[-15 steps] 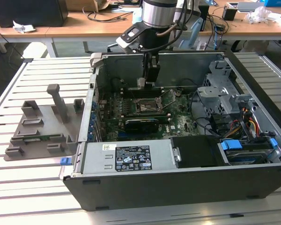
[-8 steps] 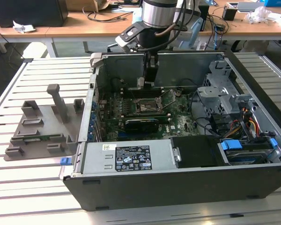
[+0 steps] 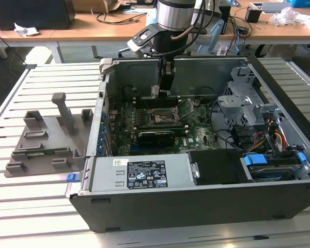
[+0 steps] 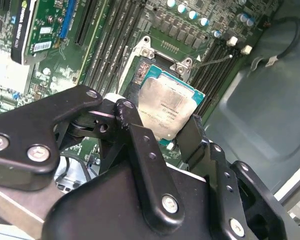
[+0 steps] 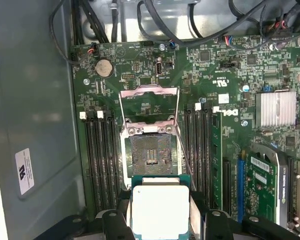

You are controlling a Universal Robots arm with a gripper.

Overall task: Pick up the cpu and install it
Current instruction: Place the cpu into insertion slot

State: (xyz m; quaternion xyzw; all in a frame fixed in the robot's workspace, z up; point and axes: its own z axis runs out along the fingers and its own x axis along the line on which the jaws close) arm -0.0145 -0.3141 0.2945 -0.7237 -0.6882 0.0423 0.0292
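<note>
- Gripping the small flat square silver-topped chip, the cpu (image 4: 171,106), by two opposite edges; end effector (image 4: 162,122) closed on it, black fingers (image 4: 132,125) touching either side.
- Held above the green motherboard (image 5: 215,90), not seated; just beside the black square socket (image 5: 152,155) in the first wrist view.
- Socket contacts exposed, metal load frame (image 5: 149,100) flipped open next to it.
- Working inside the open dark grey computer case (image 3: 196,206), arm (image 3: 173,15) reaching down into it in the exterior view.
- Case lying on the slatted metal worktop (image 3: 41,217); grey plastic tray (image 3: 46,139) at the exterior view's left of the case, well apart from the end effector.
</note>
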